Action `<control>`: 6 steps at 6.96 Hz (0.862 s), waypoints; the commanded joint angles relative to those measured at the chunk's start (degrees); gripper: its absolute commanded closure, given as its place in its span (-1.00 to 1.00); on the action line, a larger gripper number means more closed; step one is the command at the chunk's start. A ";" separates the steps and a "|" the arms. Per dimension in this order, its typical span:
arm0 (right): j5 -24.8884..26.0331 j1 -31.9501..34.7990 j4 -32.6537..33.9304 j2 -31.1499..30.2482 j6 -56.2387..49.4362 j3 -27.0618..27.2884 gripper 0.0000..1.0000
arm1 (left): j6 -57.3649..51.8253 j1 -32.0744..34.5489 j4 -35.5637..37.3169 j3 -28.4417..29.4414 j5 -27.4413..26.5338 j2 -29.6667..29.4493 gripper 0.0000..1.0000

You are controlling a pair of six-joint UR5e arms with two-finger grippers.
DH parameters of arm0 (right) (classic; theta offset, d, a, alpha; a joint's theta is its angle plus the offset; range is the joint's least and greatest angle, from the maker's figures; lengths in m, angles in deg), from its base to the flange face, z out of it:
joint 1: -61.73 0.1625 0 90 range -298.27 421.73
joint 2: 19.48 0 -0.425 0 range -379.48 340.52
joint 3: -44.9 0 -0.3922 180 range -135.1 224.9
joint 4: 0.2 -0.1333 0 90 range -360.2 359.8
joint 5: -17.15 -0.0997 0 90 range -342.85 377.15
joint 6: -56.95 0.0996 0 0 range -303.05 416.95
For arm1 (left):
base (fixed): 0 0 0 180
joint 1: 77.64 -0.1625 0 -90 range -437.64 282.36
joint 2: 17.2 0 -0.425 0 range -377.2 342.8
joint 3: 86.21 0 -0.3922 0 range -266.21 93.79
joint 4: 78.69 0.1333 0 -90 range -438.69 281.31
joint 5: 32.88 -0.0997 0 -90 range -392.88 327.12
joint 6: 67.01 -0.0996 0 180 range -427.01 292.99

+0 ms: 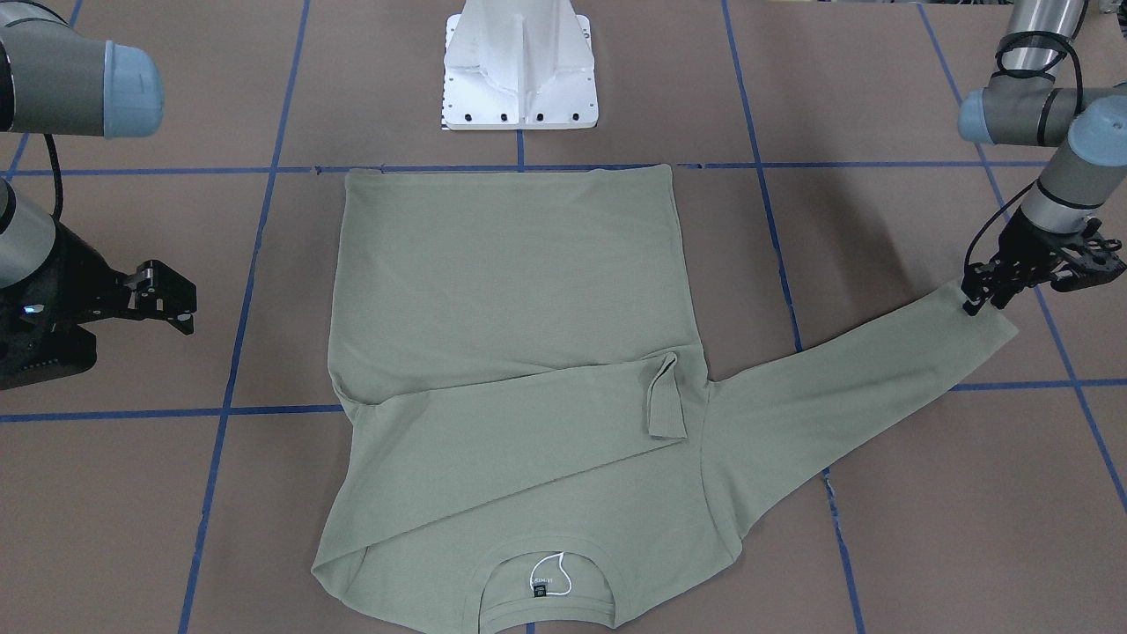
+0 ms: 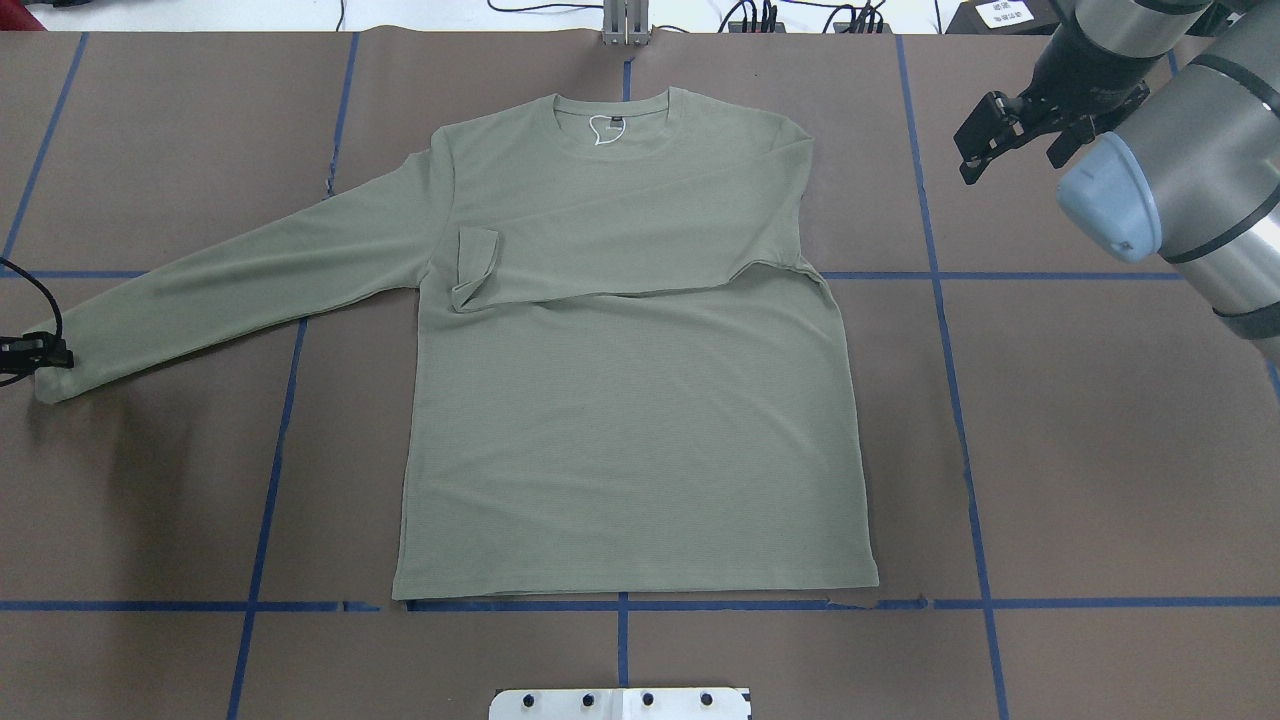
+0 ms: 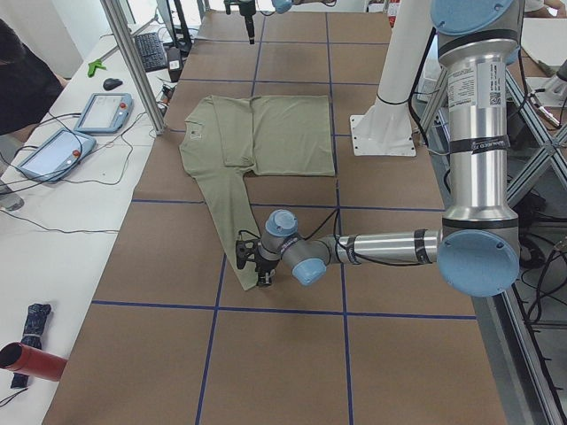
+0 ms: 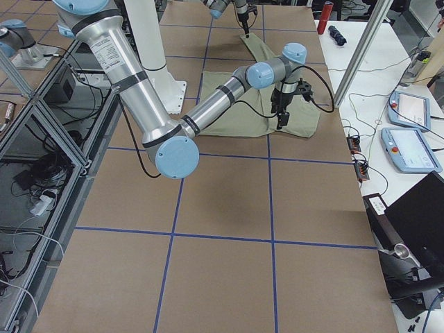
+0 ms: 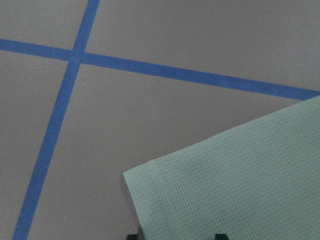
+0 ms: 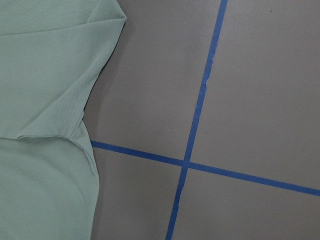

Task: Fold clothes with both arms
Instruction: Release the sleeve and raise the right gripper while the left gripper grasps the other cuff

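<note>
The pale sage-green shirt (image 2: 630, 400) lies flat on the brown table, neckline and dark label (image 2: 612, 124) at the far side. One sleeve (image 2: 620, 250) is folded across the chest. The other sleeve (image 2: 230, 290) stretches out to the robot's left. My left gripper (image 1: 982, 299) is low at that sleeve's cuff (image 5: 225, 180). It is open, and the left wrist view shows two fingertips (image 5: 220, 235) apart over the flat cuff. My right gripper (image 2: 1010, 140) is open and empty, above bare table to the right of the shirt's shoulder (image 6: 45, 75).
The white pedestal base (image 1: 519, 70) stands just behind the shirt's hem. Blue tape lines (image 2: 280, 400) grid the table. An operators' bench with tablets (image 3: 102, 111) and an aluminium post (image 3: 133, 62) lie beyond the far edge.
</note>
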 commanded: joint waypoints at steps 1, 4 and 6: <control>-0.03 0.08 0.00 -0.06 0.00 -0.08 -1.00 | 0.19 0.06 0.12 -0.39 0.20 0.06 0.52; -0.03 0.08 -0.18 -0.32 0.00 -0.08 -1.00 | 2.19 0.06 0.12 -0.65 0.38 0.06 0.85; -0.03 0.95 0.00 -0.32 0.00 -0.08 -1.00 | 5.11 0.06 0.03 -2.31 0.55 0.06 1.00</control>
